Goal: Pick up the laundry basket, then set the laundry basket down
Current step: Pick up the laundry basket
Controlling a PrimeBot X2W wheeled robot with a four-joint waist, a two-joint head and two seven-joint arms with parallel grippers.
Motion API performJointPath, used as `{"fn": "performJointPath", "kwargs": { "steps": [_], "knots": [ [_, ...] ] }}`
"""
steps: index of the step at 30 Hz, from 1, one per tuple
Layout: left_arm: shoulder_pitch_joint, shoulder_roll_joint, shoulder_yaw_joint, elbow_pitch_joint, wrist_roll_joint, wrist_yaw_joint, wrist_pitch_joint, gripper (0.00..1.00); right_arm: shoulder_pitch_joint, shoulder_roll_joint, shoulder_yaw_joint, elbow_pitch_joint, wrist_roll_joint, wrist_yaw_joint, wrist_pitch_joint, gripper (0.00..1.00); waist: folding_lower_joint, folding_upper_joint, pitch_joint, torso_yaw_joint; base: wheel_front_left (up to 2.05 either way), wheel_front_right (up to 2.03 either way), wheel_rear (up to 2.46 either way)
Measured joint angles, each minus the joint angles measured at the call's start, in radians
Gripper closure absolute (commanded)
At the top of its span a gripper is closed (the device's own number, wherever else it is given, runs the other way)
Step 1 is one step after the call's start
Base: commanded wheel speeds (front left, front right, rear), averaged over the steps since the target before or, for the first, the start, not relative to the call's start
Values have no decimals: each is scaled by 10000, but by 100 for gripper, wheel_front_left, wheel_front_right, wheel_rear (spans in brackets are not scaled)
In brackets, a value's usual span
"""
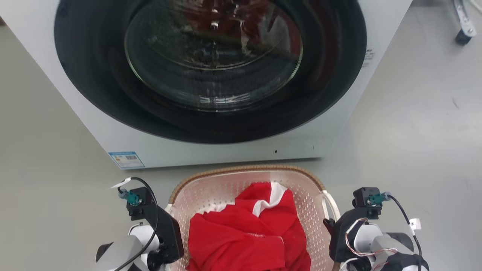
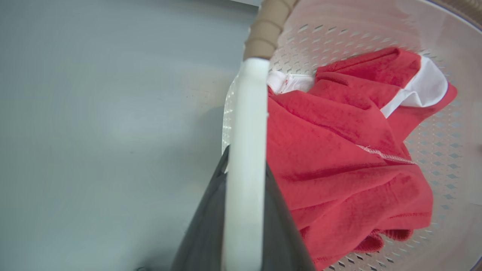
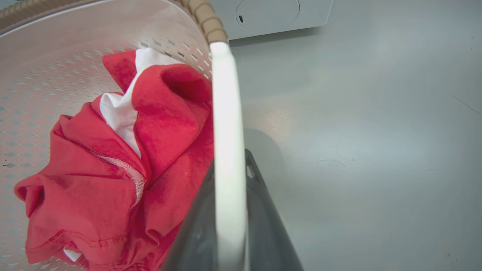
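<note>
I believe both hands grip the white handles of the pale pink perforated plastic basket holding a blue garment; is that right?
The colour is wrong: the head view shows the garment in the pale pink perforated plastic basket is red and white.

The pale grey floor (image 1: 414,124) is smooth, with faint scuffs; the white washing machine (image 1: 233,152) stands on it; the laundry basket (image 1: 211,188) is just before the machine, floor contact unclear; a wheeled metal leg (image 1: 464,32) rests far right.
</note>
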Motion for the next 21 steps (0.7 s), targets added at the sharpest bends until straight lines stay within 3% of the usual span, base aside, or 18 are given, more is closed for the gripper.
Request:
{"fn": "performJointPath", "kwargs": {
  "steps": [21],
  "knots": [
    [1220, -2, -58, 69, -236, 0, 1156, 100, 1292, -19, 341, -130, 882, 4, 1503, 100, 1, 0, -2042, -55, 0, 0, 0]
  ]
}}
